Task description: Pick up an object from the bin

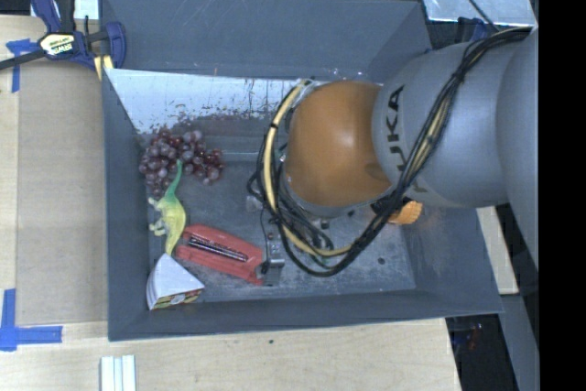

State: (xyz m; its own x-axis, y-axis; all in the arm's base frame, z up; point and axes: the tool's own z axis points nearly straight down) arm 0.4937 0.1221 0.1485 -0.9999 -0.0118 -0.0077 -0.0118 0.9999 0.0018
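**Bin contents, placed relative to the gripper**

1. Gripper (pixel 272 257): low in the grey metal bin (pixel 275 32), close to the near wall. It sits beneath the arm's orange domed wrist cover (pixel 334 142) and a loop of yellow and black cables (pixel 311 256). Whether it is open or closed cannot be told (cover and cables hide most of it). Nothing can be seen held in it.

2. Flat red oblong plastic item with a dark inset strip (pixel 218 252): it lies flat on the bin floor, immediately to the view's left of the gripper. Its right end is at the gripper, either touching or just beside it; which one cannot be told.

3. White triangular carton with a yellow printed base (pixel 170 285): further left of the gripper and slightly nearer the front wall, just beside the red item's left end.

4. Yellow-green rubbery toy figure (pixel 170 215): left of the gripper and further back, just above the red item's left end.

5. Dark purple bunch of plastic grapes (pixel 179 157): well to the left and back, by the rear slope, with the toy's tip reaching up to it.

6. Small orange piece (pixel 406 212): to the view's right of the gripper, tucked against the arm. What it is cannot be identified.
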